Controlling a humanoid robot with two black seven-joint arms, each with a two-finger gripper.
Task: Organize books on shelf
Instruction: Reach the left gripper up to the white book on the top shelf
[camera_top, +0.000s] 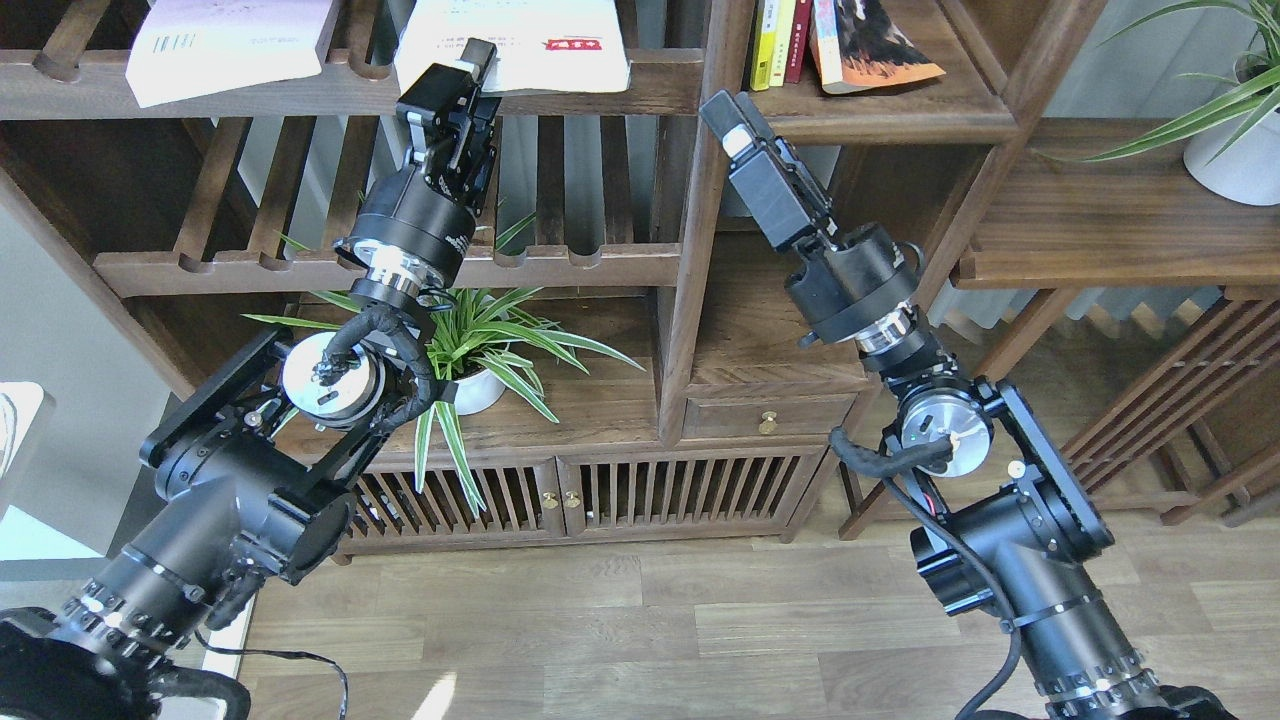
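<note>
A large white book (530, 35) with a small red label lies on the top slatted rack, its front edge over the rail. My left gripper (470, 95) reaches up to that edge, and its upper finger (478, 58) overlaps the book's lower edge. I cannot make out the gap between its fingers. A pale lilac-white book (230, 45) lies on the same rack further left. On the solid shelf (900, 115) at upper right lies a dark book with an orange-red cover (875, 45). My right gripper (722, 108) hangs just left of that shelf's front edge, fingers together, holding nothing.
Upright yellow and red books (778, 40) stand beside the dark book. A vertical post (700, 220) separates rack and shelf. A potted spider plant (480, 350) sits on the low cabinet under my left arm. Another plant (1235, 140) stands at far right.
</note>
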